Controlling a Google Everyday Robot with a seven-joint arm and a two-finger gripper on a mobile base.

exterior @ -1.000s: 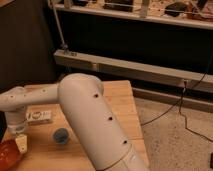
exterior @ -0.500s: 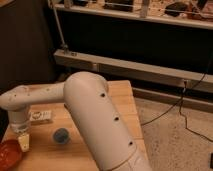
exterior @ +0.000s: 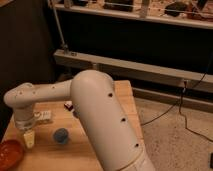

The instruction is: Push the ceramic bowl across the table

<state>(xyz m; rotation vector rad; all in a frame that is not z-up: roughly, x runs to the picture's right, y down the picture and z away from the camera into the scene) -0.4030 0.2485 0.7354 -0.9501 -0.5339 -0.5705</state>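
A: Start with the big stuff. What fills the view?

B: The robot's white arm point(exterior: 107, 120), bulky, folding across the table point(exterior: 125, 95), a pale plank top. Its wrist drops down at the left side of the table.

A: And the gripper?

B: The gripper point(exterior: 29, 139) hangs below that wrist, low over the wood, just right of the ceramic bowl point(exterior: 10, 153). Whether it's open or closed, I cannot tell, and I can't see it holding anything.

A: Where's the bowl then?

B: At the near left corner of the table, partly cut off by the view's edge. Gripper and bowl look just beside each other; contact I can't confirm.

A: So how far along?

B: My guess: the bowl sits near an edge, so either the push has nearly run out of table or it must go the other way.

A: Smaller things?

B: A small blue cup point(exterior: 61, 135) right of the gripper, and a small white piece point(exterior: 44, 116) behind it
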